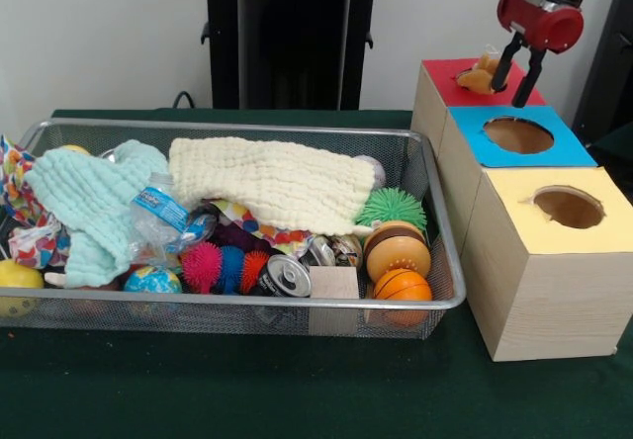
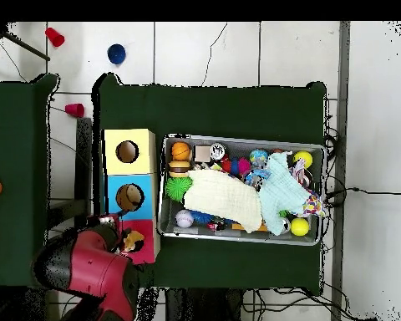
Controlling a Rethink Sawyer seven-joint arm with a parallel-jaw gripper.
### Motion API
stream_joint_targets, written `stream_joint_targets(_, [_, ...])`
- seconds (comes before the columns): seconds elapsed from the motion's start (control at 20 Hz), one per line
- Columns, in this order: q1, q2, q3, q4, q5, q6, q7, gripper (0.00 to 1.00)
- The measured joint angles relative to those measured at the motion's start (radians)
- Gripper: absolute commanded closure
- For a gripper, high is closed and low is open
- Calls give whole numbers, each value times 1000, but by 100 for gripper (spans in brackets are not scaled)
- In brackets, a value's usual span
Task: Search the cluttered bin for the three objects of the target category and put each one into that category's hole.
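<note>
The hole in the red-topped wooden box cannot be seen: the red and black gripper and the small orange-and-tan toy resting in the hole hide that spot in both views. The toy is hard to make out; from the front it shows as a rounded orange lump with a paler tan piece on top, and what it represents cannot be told. The gripper's two dark fingers point down, parted widely, and the toy sits at their tips on the side toward the box's middle. It is not pinched between them, but rests in the box's hole. From overhead the arm's red body covers much of the box, and only the toy and a strip of the red top show beside it.

Just beside the fingers, toward the camera in the front view, stands the blue-topped wooden box with its round hole open, and beyond that the yellow-topped wooden box, also with an open hole.

Well apart from the fingers, the silver wire-mesh bin holds a heap that hides a good deal. A cream waffle-weave cloth and a mint green cloth lie over the top, covering whatever is beneath. Along the near wall a green spiky ball, a brown and orange toy burger, an orange ball, a drinks can and a small wooden block are visible.
</note>
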Motion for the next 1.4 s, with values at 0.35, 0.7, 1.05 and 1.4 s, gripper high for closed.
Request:
stream_joint_targets(0.35, [0, 23, 1, 8, 24, -10, 0, 0])
stream_joint_targets(0.7, [7, 24, 1, 24, 49, -38, 0, 0])
stream_joint_targets(1.05, [-3, -7, 34, 71, 67, -114, 0, 0])
stream_joint_targets(1.4, [-7, -36, 62, 114, 70, -184, 0, 0])
